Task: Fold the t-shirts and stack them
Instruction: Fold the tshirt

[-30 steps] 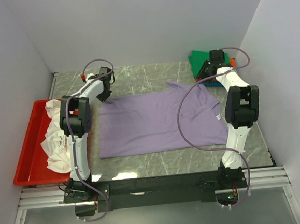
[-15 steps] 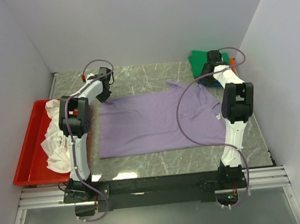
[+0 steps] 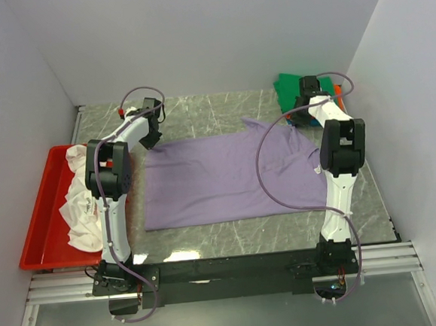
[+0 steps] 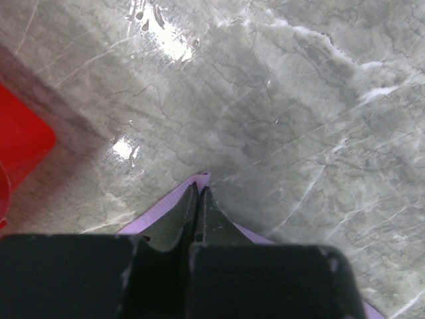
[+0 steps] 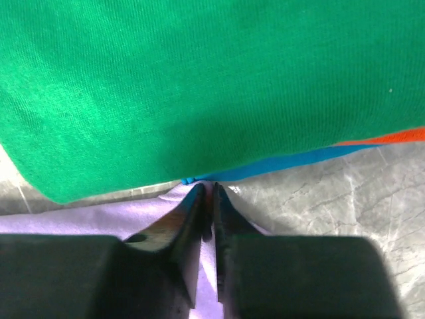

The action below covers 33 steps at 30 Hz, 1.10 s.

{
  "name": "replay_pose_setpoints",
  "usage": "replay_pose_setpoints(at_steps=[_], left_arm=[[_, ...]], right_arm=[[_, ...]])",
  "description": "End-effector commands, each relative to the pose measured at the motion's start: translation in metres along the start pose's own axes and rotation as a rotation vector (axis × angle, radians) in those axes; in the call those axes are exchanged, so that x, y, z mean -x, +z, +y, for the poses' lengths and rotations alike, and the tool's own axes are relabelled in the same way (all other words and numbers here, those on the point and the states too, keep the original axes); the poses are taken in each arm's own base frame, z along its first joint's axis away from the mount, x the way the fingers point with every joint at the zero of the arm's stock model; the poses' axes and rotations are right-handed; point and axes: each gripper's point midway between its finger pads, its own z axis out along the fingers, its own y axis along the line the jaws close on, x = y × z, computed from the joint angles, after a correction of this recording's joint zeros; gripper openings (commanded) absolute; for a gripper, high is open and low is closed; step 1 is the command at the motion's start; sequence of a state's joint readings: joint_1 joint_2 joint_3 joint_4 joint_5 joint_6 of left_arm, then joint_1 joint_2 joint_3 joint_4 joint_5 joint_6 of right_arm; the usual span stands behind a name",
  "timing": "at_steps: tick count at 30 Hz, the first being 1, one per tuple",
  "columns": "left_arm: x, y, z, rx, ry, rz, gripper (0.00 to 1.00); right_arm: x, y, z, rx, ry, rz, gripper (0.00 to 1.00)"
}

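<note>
Lavender t-shirt (image 3: 227,179), green t-shirt (image 3: 287,84), white t-shirt (image 3: 78,206), red tray (image 3: 39,231)

Spread shirt (image 3: 227,179) central, tray (image 3: 38,230) with another shirt (image 3: 78,204) left, stack (image 3: 289,89) far right

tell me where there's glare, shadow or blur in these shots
left wrist: white glare spots on the table, fingers black and soft over the purple shirt; right wrist: green shirt sharp, softly shadowed low in the middle; top: bright glare near the front edge, soft shadows
</note>
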<state>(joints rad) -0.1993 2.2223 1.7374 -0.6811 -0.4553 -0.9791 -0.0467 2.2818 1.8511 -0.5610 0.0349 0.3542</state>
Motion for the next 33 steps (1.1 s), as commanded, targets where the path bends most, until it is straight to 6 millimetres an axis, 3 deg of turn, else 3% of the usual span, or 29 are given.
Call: replay_pose_setpoints(at_steps=[1,2,4,10,16,25,33], left_arm=[[0.013,-0.016,-0.004,-0.044,0.000,-0.003,0.01],[0.014,-0.018,-0.005,-0.049,-0.003,-0.005,0.01],[0.016,-0.019,-0.005,-0.051,-0.002,-0.005,0.01],[0.026,-0.028,-0.005,-0.064,-0.014,-0.024,0.01],[0.038,-0.041,-0.001,-0.081,-0.031,-0.045,0.01],[0.042,-0.058,0.003,-0.117,-0.040,-0.055,0.01],[0.039,-0.078,0.014,-0.165,-0.070,-0.055,0.01]], right_arm=[[0.027,-0.022,-0.004,0.006,0.035,-0.078,0.12],[0.027,-0.027,-0.005,0.010,0.045,-0.083,0.05],[0.031,-0.032,-0.010,0.012,0.060,-0.100,0.00],[0.040,-0.057,-0.032,-0.036,0.113,-0.158,0.00],[0.038,-0.078,-0.039,-0.026,0.145,-0.188,0.00],[0.023,-0.084,-0.039,0.001,0.179,-0.181,0.00],[0.010,-0.112,-0.058,-0.068,0.232,-0.220,0.00]])
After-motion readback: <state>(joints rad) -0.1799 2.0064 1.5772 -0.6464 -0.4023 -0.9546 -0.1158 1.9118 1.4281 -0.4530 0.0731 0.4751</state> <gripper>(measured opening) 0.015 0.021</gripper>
